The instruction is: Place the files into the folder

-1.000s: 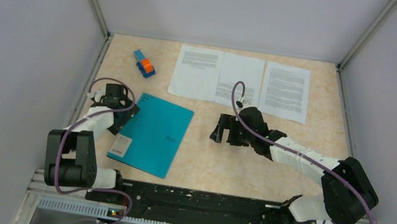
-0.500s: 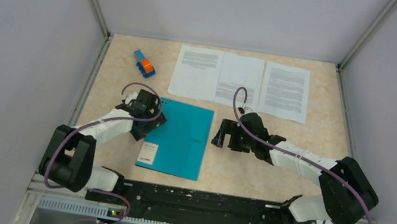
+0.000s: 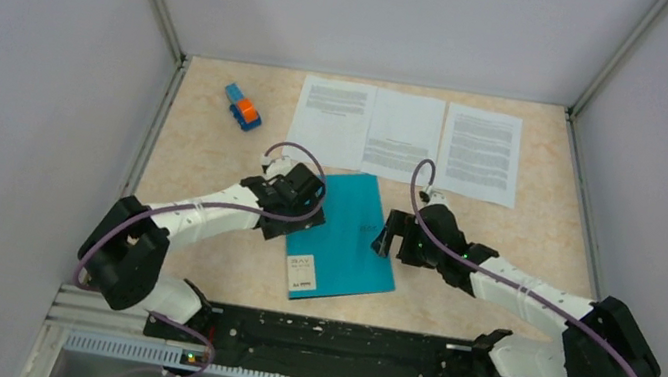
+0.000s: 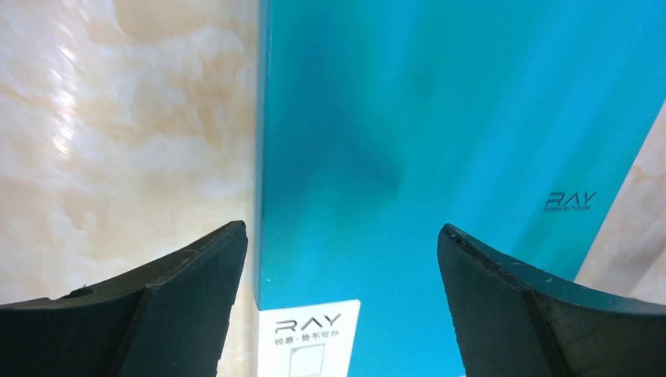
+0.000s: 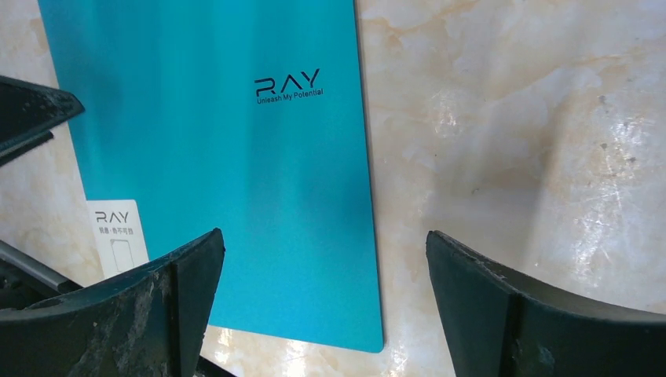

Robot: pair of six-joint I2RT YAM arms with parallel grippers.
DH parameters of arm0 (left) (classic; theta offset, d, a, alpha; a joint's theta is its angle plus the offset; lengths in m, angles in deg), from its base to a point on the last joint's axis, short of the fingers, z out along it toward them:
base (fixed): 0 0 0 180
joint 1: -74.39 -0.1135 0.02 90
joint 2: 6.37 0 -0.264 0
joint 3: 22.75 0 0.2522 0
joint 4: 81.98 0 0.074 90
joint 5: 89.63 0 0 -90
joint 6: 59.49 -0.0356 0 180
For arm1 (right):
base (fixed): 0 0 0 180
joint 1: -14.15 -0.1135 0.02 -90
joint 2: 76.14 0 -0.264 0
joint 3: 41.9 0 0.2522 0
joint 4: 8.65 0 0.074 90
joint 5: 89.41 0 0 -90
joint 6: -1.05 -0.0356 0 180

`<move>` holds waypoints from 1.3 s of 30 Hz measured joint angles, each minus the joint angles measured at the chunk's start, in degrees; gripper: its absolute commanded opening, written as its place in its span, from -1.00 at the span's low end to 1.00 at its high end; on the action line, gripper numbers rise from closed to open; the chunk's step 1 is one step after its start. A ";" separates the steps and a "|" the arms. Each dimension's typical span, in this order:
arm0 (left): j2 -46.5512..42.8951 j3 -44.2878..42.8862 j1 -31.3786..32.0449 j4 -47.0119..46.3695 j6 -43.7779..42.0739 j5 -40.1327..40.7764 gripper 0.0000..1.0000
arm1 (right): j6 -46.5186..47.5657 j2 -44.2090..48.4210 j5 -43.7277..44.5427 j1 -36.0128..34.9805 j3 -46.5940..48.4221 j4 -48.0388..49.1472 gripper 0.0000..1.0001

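The teal folder [image 3: 347, 241] lies shut and flat near the table's middle, with its white label [image 3: 300, 272] at the near corner. My left gripper [image 3: 303, 206] hangs open over the folder's left edge [image 4: 440, 133], nothing between its fingers. At the opposite long edge of the folder [image 5: 220, 157], my right gripper [image 3: 392, 236] is also open and holds nothing. Three files, white printed sheets [image 3: 330, 122] [image 3: 404, 134] [image 3: 480, 153], lie side by side at the back, just beyond the folder's far end.
A small blue-and-orange toy block [image 3: 243, 106] sits at the back left. Grey walls close in the table on three sides. The black rail [image 3: 336, 341] with the arm bases runs along the near edge.
The left gripper has swept right and the folder has gone with it, sliding from the left side toward the middle and turning. The right gripper has shifted slightly right and nearer.
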 measured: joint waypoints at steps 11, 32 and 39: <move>-0.87 -4.66 -1.60 2.67 -13.81 4.85 0.47 | -0.48 3.72 -2.84 1.14 -0.33 -2.64 0.92; 19.41 -23.45 -20.96 -4.04 -29.64 -9.70 0.37 | -40.61 18.08 1.42 -20.39 -18.29 13.86 0.89; 22.71 -25.99 -23.71 -4.44 -32.87 -10.95 0.32 | -49.48 2.95 8.26 -28.70 -18.29 30.21 0.89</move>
